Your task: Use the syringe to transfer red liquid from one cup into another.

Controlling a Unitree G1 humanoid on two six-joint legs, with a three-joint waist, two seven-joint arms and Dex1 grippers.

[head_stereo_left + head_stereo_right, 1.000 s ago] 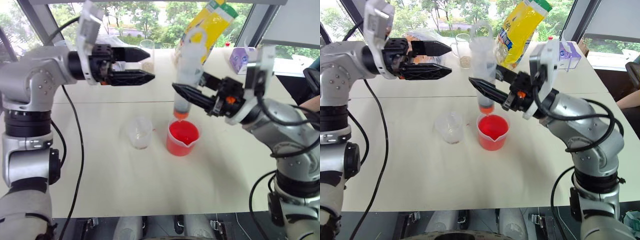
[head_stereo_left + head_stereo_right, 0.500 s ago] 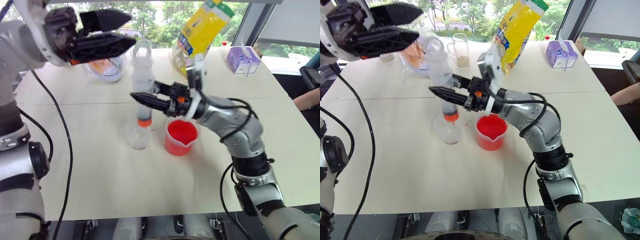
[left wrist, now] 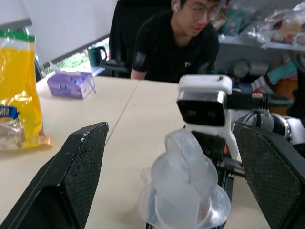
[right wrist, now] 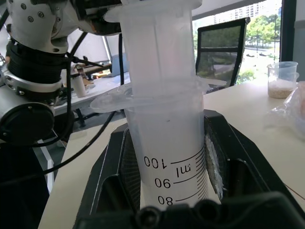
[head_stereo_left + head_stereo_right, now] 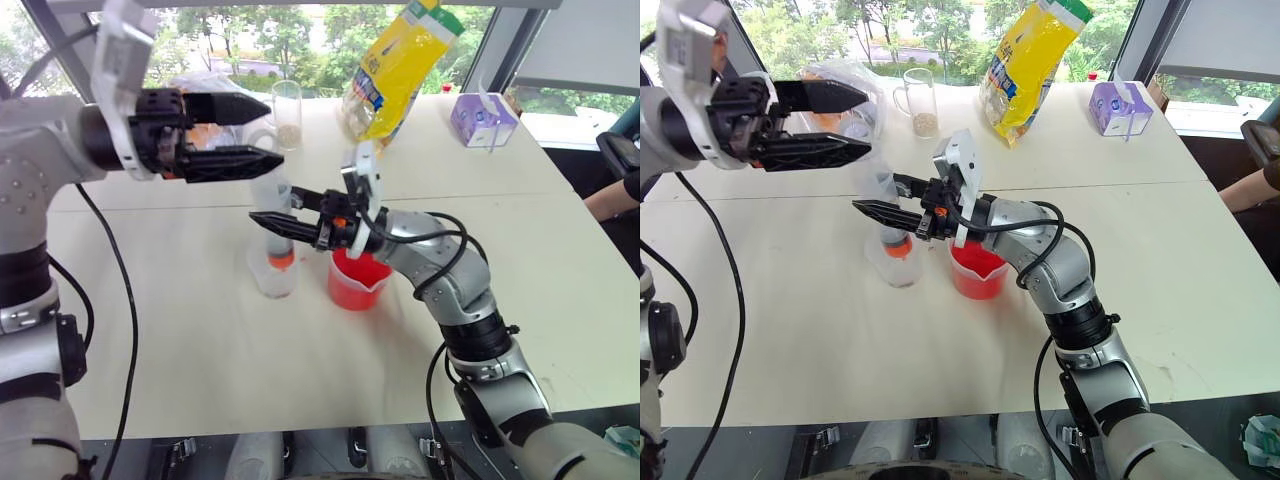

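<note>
My right gripper [image 5: 266, 212] is shut on the clear syringe [image 5: 272, 200], gripping its barrel [image 4: 169, 143] just below the flange and holding it upright. The syringe's orange tip [image 5: 281, 258] dips into the small clear cup [image 5: 272, 278]. Just right of that cup stands the spouted beaker [image 5: 357, 285] with red liquid [image 5: 978, 262]. My left gripper [image 5: 273, 130] is open and level at the height of the syringe's top. In the left wrist view the plunger head [image 3: 183, 174] sits between its fingers [image 3: 71, 176].
Across the back of the table are a yellow bag [image 5: 400, 65], a purple tissue box [image 5: 482, 118], a glass with grains [image 5: 287, 115] and a clear plastic bag [image 5: 835, 75]. A person [image 3: 176, 38] sits beyond the table, with an arm [image 5: 612, 195] at its right edge.
My right gripper carried the syringe leftward and down, from above the red beaker to the small cup. The left gripper stayed open and now has the plunger head between its fingers.
</note>
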